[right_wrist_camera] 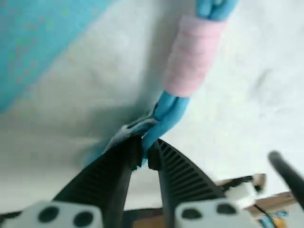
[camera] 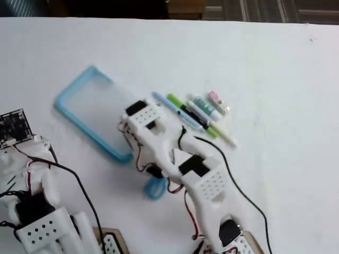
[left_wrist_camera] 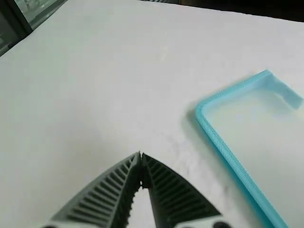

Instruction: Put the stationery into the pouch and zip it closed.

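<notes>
The right gripper (right_wrist_camera: 145,147) has its ribbed black jaws pressed together on the thin blue zipper-pull cord (right_wrist_camera: 168,111). They pinch it where a small silvery metal tab meets the cord. Farther along, the cord runs through a soft pink tubular sleeve (right_wrist_camera: 192,61). The left gripper (left_wrist_camera: 141,159) has its dark ribbed jaws closed tip to tip on nothing. The bare white tabletop (left_wrist_camera: 95,71) lies beyond them, and one rounded corner of the flat translucent pouch with light-blue woven edging (left_wrist_camera: 251,123) is nearby.

From above, the pouch (camera: 98,106) lies flat and slanted, left of centre. Its near corner is covered by the right arm's white perforated housing (the jaws themselves sit underneath it, out of sight). A small blue blob (camera: 154,188) beside that arm is too blurred to identify. The stationery (camera: 196,112) lies in a tight slanted row on the tabletop near the pouch, outside it. It includes a blue pen, a green marker, a black-and-white pen and a few shorter pieces that are hard to tell apart.
</notes>
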